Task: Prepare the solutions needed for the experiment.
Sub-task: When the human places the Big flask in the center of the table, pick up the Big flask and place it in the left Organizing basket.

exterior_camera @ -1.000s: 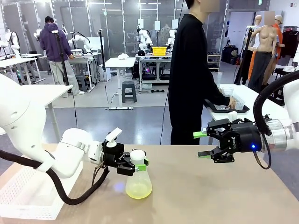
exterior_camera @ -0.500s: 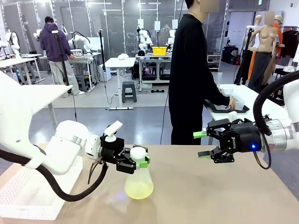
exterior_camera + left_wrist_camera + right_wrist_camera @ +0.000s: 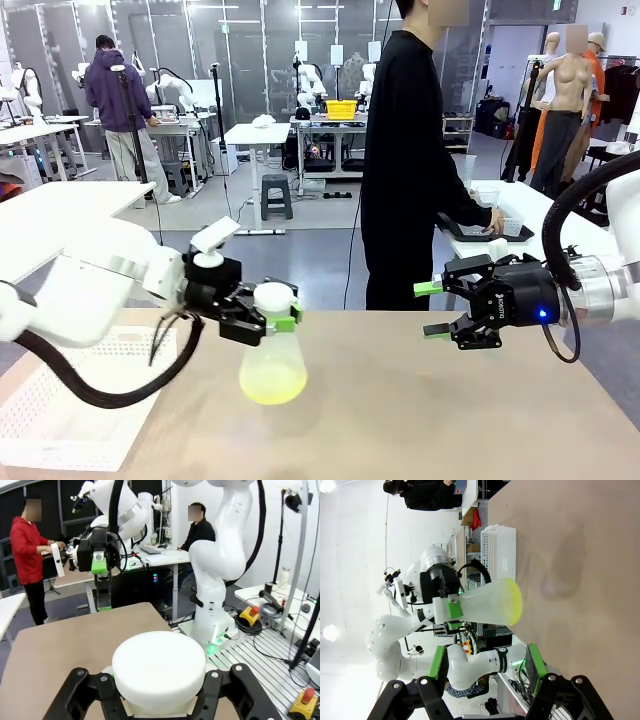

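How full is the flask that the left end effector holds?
Nearly empty: the flask holds a shallow pale yellow-green solution at its base; the left end effector grips its neck.

The only print is a small pale brand mark on the black body of the right tool [image 3: 432, 309] in the front view, and it reads ROBOTIQ. Sheets of paper hang on the glass partition [image 3: 301, 50] far behind the counter; whatever is printed on them cannot be made out. The flask [image 3: 272, 350] shows no readable label or scale marks.
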You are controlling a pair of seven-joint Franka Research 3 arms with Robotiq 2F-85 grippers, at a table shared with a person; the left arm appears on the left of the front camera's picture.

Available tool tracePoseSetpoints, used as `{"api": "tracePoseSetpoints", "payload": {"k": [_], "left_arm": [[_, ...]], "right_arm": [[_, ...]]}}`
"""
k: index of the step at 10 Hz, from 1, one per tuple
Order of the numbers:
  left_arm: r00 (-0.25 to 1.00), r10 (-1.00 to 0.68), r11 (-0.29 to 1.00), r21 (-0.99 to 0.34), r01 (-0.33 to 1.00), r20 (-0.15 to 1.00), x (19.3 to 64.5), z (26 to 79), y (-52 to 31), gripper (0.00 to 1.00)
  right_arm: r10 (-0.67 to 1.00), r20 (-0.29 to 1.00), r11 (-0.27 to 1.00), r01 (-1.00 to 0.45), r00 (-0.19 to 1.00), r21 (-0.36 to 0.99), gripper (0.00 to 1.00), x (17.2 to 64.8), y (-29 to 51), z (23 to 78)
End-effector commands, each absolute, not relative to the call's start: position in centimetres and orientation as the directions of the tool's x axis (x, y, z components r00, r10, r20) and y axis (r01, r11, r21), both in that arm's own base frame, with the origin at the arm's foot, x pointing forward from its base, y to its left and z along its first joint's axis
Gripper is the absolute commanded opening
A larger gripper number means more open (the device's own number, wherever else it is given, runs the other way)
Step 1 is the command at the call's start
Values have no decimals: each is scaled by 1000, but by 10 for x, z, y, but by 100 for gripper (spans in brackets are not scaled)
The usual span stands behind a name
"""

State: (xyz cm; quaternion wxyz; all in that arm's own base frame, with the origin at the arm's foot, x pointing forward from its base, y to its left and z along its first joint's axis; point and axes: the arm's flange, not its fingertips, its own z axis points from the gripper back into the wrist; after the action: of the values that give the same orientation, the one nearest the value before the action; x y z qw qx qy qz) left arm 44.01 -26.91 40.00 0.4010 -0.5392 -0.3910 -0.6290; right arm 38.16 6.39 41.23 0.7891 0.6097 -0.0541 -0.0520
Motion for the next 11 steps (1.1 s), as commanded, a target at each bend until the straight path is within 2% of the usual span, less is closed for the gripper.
{"api": "tracePoseSetpoints", "payload": {"k": [1,5,6,7,11], "left_arm": [[-111,-113,-341,67,938,987,426,423,-232,1],[-123,-73,-207,106,973,990,428,450,-120,1],[-136,-59,-141,126,982,989,429,454,-87,1],[-139,-68,-3,139,990,988,432,456,-52,1],[-111,10,165,108,980,994,427,442,58,1]], "right_arm": [[-148,30,250,8,989,968,78,382,65,411],[-148,30,250,8,989,968,78,382,65,411],[-148,30,250,8,989,968,78,382,65,411],[-148,30,250,8,989,968,78,382,65,411],[-148,30,250,8,989,968,78,382,65,411]]}}
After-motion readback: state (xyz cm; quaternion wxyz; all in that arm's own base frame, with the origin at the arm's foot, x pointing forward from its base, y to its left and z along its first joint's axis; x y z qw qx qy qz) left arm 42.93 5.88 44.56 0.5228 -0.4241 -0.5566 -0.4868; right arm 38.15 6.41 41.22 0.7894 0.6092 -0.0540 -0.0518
